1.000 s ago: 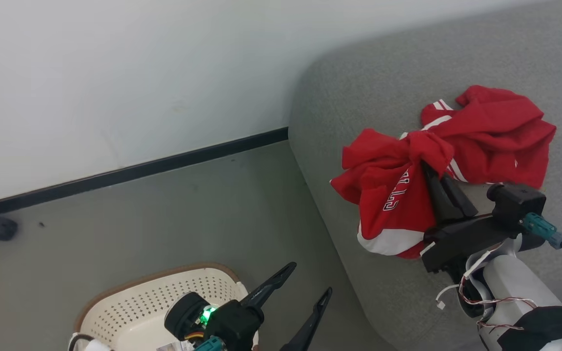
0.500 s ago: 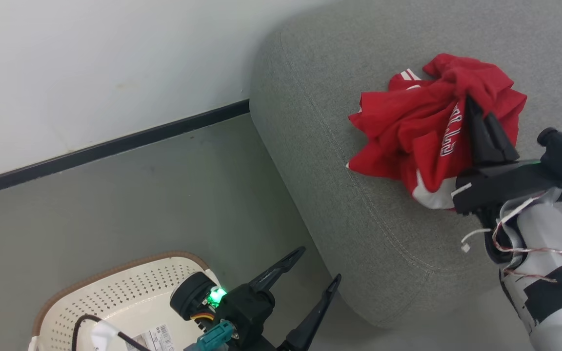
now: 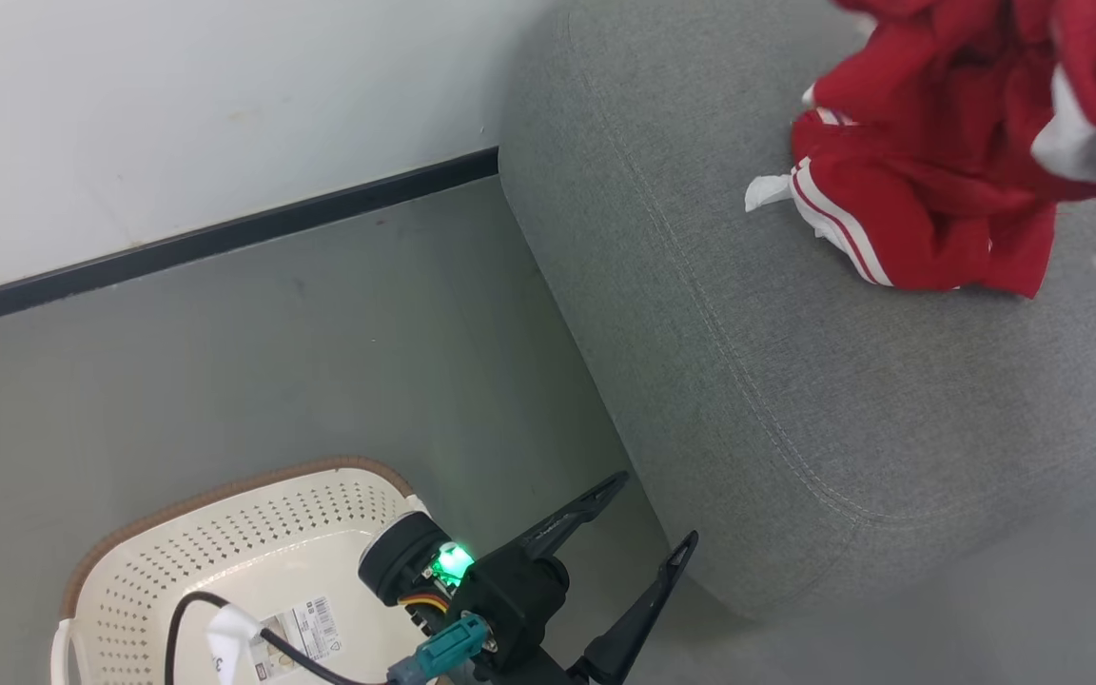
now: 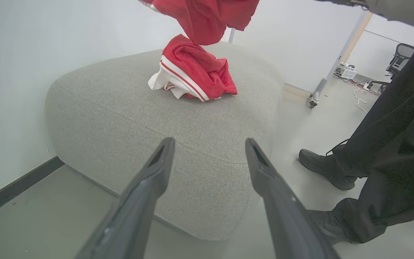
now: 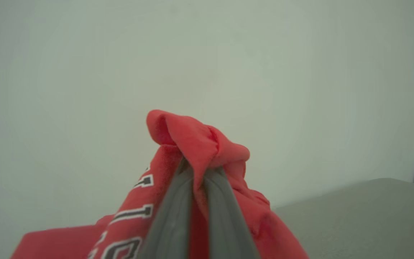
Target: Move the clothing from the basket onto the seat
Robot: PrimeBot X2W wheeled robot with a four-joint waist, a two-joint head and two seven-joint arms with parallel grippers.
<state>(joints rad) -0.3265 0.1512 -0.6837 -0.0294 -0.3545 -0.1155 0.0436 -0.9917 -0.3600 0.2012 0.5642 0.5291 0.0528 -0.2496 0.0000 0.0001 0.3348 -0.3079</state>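
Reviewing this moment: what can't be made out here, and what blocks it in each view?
Head view: the basket is cut by the bottom edge and partly covered by the left gripper, so emptiness is unconfirmed.
Head view: the label has print too small to read.
Right wrist view: lettering on the held garment is folded, cut by the bottom edge, partly behind the right gripper.
Left wrist view: the person is cut off above the legs.

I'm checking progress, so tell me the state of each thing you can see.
Left claw, open, holding nothing.
Right claw, shut on the lettered garment.
Lettered garment, hanging over the striped garment.
Striped garment, crumpled on the seat.
Basket, upright on the floor, label inside.
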